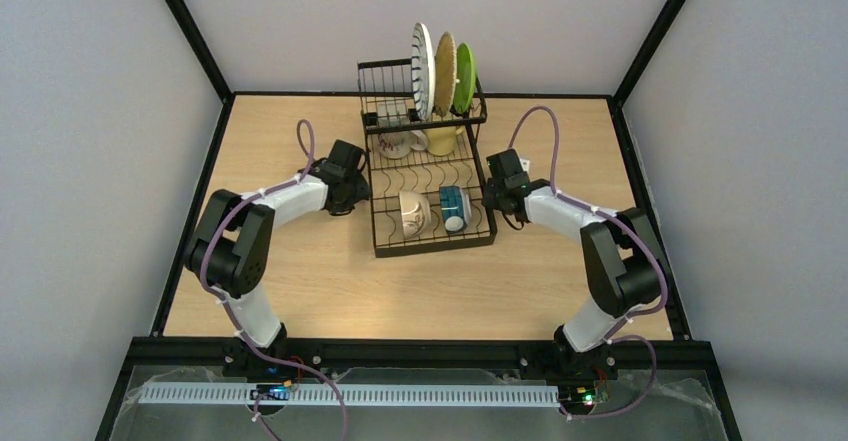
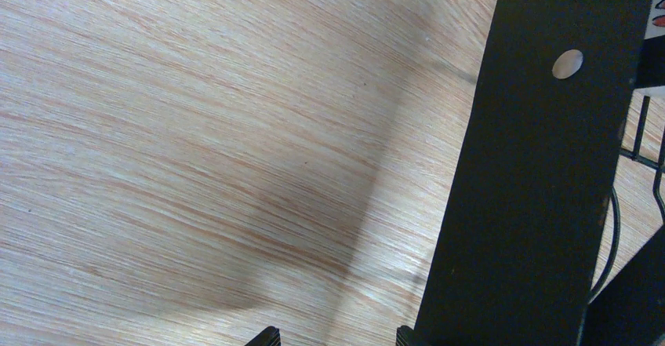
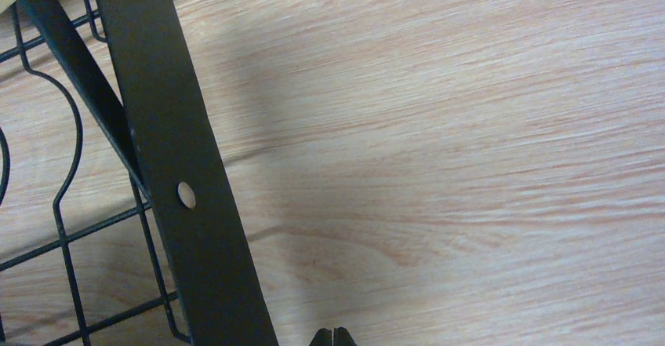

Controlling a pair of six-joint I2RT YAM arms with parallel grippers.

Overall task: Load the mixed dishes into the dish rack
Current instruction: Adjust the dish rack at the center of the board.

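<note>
The black wire dish rack (image 1: 378,206) stands mid-table. Three plates stand upright at its far end: white striped (image 1: 423,57), tan (image 1: 444,64), lime green (image 1: 464,74). A white printed mug (image 1: 397,141) and a pale yellow mug (image 1: 441,139) sit below them. A cream mug (image 1: 413,213) and a blue-patterned mug (image 1: 454,208) lie at the near end. My left gripper (image 1: 358,187) is beside the rack's left side, open and empty (image 2: 337,336), its right fingertip by the rack's flat bar (image 2: 533,189). My right gripper (image 1: 492,193) is beside the rack's right side, shut and empty (image 3: 332,336).
Black frame rails (image 1: 190,31) edge the wooden table (image 1: 420,291) on the left, right and back. The rack's flat side bar (image 3: 188,197) and wire floor show at the left of the right wrist view.
</note>
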